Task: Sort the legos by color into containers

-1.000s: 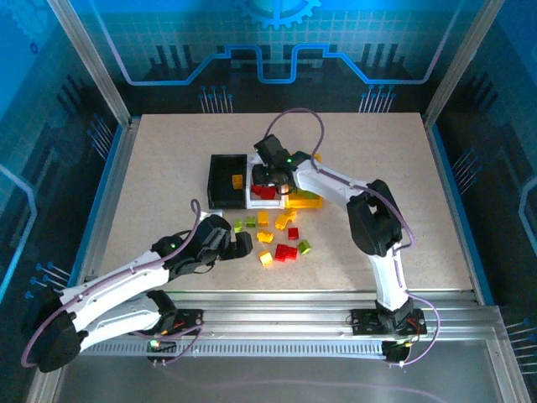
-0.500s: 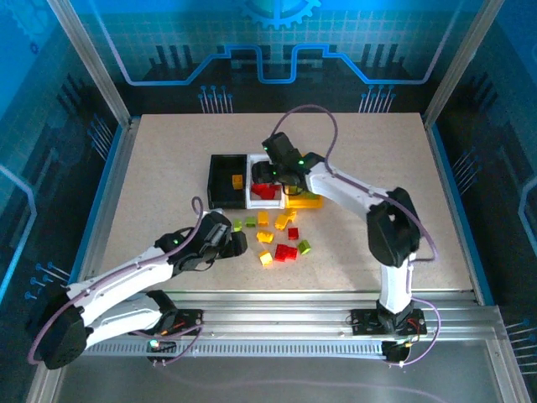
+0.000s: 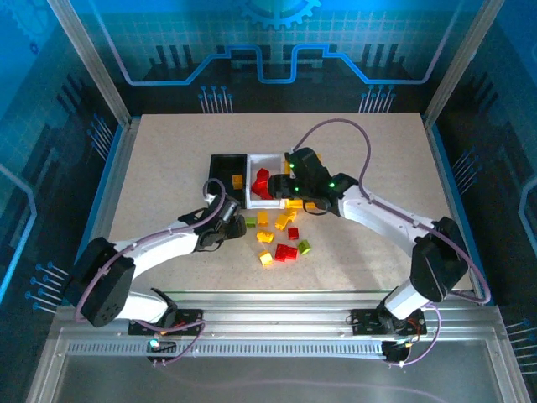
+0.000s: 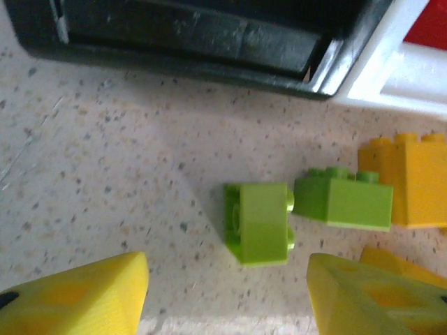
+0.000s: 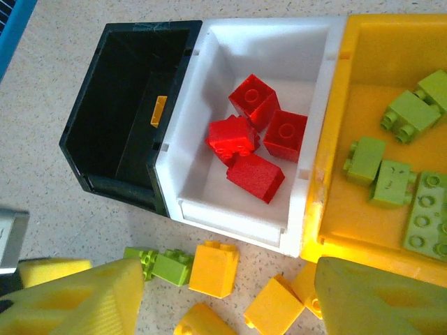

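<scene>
My left gripper [image 4: 227, 293] is open and low over the table, just in front of the black bin [image 4: 209, 49]. A light green lego [image 4: 257, 223] lies just ahead of the gap between its fingertips, untouched, with a second green one [image 4: 342, 199] beside it. My right gripper [image 5: 227, 300] hangs open and empty above loose yellow-orange legos [image 5: 213, 269] in front of the white bin [image 5: 230, 216]. That bin holds several red legos [image 5: 255, 136]. Green legos [image 5: 391, 153] lie in the yellow bin [image 5: 328, 139]. One yellow-orange lego [image 5: 158, 110] is in the black bin [image 5: 126, 118].
Several loose red, yellow-orange and green legos [image 3: 281, 239] are scattered on the table in front of the three bins, which stand side by side touching. The right arm [image 3: 377, 210] reaches over the yellow bin. Metal rails [image 3: 109, 185] border the table.
The right gripper opened over the white bin and drew back towards the near side. The left arm reached forward to the green legos by the black bin, its jaws narrowing.
</scene>
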`<state>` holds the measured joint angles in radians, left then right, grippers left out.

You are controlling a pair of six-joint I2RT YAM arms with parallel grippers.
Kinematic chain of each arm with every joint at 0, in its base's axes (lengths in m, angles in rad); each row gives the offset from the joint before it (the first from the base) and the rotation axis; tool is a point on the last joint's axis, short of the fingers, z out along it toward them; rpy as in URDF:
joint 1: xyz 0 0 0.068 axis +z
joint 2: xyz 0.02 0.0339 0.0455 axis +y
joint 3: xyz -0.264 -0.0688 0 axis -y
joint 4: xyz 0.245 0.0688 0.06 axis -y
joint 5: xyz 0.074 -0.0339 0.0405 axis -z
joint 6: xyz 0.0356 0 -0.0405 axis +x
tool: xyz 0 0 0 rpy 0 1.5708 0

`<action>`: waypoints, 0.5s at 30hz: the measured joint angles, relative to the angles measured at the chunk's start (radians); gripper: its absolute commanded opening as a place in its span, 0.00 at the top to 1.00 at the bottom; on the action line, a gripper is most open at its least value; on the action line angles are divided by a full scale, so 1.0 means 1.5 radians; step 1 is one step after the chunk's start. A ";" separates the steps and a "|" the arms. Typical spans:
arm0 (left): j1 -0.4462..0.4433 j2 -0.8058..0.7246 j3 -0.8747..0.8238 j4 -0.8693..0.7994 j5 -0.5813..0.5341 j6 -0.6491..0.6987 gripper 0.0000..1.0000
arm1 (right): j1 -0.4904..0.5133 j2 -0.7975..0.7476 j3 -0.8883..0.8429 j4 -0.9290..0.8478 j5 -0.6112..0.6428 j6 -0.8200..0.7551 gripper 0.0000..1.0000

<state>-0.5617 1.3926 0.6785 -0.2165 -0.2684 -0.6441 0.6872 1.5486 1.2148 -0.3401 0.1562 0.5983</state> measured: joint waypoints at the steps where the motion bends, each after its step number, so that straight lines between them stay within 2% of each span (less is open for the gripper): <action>1: 0.002 0.007 0.001 0.013 0.000 0.002 0.38 | 0.000 -0.005 -0.004 0.001 0.000 0.000 0.33; 4: 0.002 0.025 0.005 0.044 0.002 0.012 0.39 | 0.000 -0.019 -0.012 0.003 0.000 0.000 0.33; 15: 0.005 0.089 0.021 0.058 -0.014 0.010 0.61 | 0.000 -0.052 -0.043 0.009 0.001 0.001 0.32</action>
<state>-0.5545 1.5261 0.7101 -0.1299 -0.2901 -0.6292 0.6868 1.4712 1.1500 -0.3264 0.1570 0.5991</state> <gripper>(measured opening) 0.426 0.674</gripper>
